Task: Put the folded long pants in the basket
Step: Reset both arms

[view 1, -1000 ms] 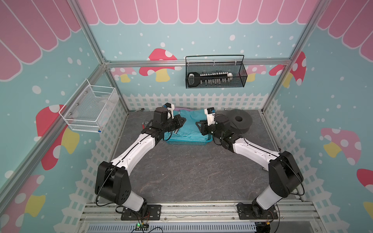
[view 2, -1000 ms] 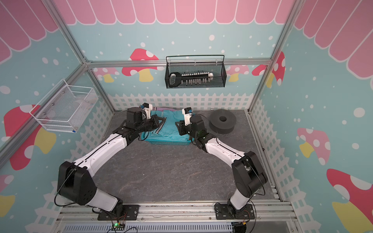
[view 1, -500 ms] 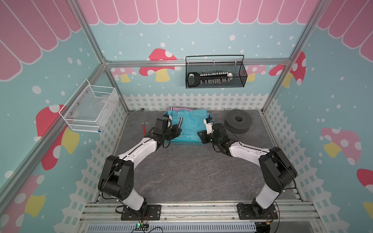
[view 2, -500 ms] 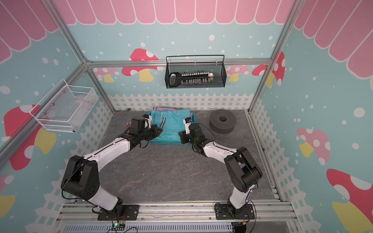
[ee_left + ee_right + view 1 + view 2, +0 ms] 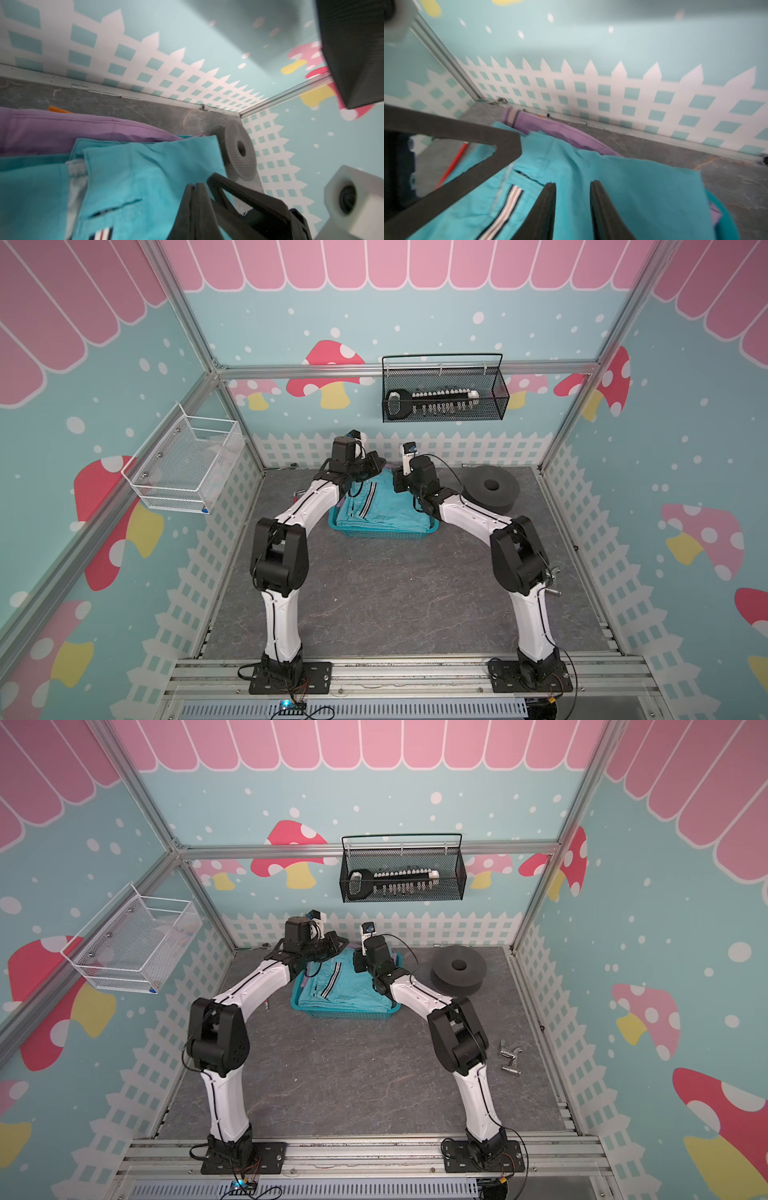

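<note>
**Basket** (image 5: 384,534) (image 5: 347,1014): stands on the grey floor (image 5: 395,593) in the upper middle of both top views. It is near the back wall, between the two arms.

**Teal pants** (image 5: 386,512) (image 5: 347,990): lie uppermost in the basket and span it from side to side. The striped trim runs down the left part of the cloth. The far edge is creased rather than flat (both wrist views show raised folds there).

**Lilac pants** (image 5: 62,131) (image 5: 550,128): lie under the teal pair and show beyond its far edge. A lilac sliver also shows at the basket's left side in a top view (image 5: 341,502).

**Orange pants** (image 5: 57,109): only a small tip is visible, behind the lilac cloth.

**Left gripper** (image 5: 195,185): clenched, with the fingers pressed flat together and nothing seen between them. It hangs over the far left part of the teal pants.

**Right gripper** (image 5: 573,184): released, with the jaws standing apart. Teal cloth shows through the gap and is not pinched. It is over the far right part of the same pair.

Neither gripper's tips touch the cloth.

**Other items:**
- A dark disc (image 5: 492,489) (image 5: 459,969) lies on the floor right of the basket, apart from it.
- A wire basket (image 5: 444,406) hangs on the back wall.
- A mesh basket (image 5: 187,464) hangs on the left wall.
- A red-handled tool (image 5: 453,166) lies on the floor beside the basket.
</note>
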`<state>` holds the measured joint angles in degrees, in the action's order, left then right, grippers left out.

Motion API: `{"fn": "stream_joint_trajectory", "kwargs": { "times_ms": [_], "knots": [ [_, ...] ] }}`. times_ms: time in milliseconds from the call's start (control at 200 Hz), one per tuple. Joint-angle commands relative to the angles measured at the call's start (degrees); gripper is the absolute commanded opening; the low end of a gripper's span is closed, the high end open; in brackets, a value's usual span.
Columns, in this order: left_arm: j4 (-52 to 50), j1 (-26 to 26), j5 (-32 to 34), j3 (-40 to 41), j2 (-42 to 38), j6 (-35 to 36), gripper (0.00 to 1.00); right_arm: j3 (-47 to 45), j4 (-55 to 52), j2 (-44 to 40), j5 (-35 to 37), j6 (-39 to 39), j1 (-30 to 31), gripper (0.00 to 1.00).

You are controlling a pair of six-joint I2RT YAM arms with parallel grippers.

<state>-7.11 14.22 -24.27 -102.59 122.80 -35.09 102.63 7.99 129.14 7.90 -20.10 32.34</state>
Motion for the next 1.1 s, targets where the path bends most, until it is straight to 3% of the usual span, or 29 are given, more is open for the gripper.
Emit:
{"fn": "stream_joint_trajectory", "kwargs": {
  "times_ms": [0,90,200,320,425,535,630,680,715,770,810,866,921,1011,1091],
  "knots": [
    [-2.55,-2.35,-0.65,-4.75,7.68,2.95,0.00,4.87,-7.08,6.62,5.10,1.60,-1.00,0.33],
    [-2.60,-3.53,-1.43,-5.78,10.07,2.93,0.00,5.83,-7.44,7.35,5.36,2.45,-1.18,0.32],
    [-1.11,-3.35,-2.06,-3.26,6.83,2.83,0.00,4.45,-7.17,3.21,4.88,3.37,-1.22,0.32],
    [2.44,-1.99,-0.13,3.81,-3.16,3.01,0.00,-2.05,-3.04,-5.84,3.40,3.91,-1.13,0.33],
    [7.70,-0.48,4.22,14.14,-16.67,2.80,0.04,-15.49,6.88,-17.26,3.05,4.64,-1.11,0.36],
    [16.82,-0.20,11.03,29.30,-34.09,2.97,0.18,-35.53,23.66,-31.89,5.96,8.23,-1.20,0.46],
    [31.09,-0.38,22.23,46.32,-49.28,7.46,0.48,-55.81,40.92,-44.03,10.49,17.06,-1.20,0.48],
    [41.37,0.26,28.36,57.33,-55.93,12.97,0.84,-67.08,52.18,-49.61,8.19,25.31,-1.14,0.47],
    [49.15,0.36,31.13,65.28,-59.90,16.70,0.98,-73.92,58.98,-53.27,7.62,29.65,-1.18,0.48],
    [59.72,-0.06,32.09,76.67,-65.35,23.06,0.99,-82.35,65.15,-58.31,10.72,32.52,-1.26,0.49],
    [63.65,-0.46,36.88,82.26,-69.27,25.91,0.99,-86.08,63.56,-62.28,15.37,31.54,-1.57,0.52],
    [61.41,-1.61,43.22,86.14,-72.75,25.95,0.99,-88.30,57.86,-66.94,18.06,31.66,-2.22,0.53],
    [57.26,-3.62,44.79,88.51,-74.80,25.93,0.99,-90.61,53.94,-69.62,19.10,32.55,-4.02,0.53],
    [64.51,-5.40,48.90,95.95,-72.96,28.12,0.99,-94.80,53.39,-71.40,23.64,30.26,-7.49,0.53],
    [74.45,-8.25,50.95,101.19,-67.21,28.78,0.99,-97.43,55.72,-70.76,22.40,26.76,-10.98,0.53]
  ]
}}
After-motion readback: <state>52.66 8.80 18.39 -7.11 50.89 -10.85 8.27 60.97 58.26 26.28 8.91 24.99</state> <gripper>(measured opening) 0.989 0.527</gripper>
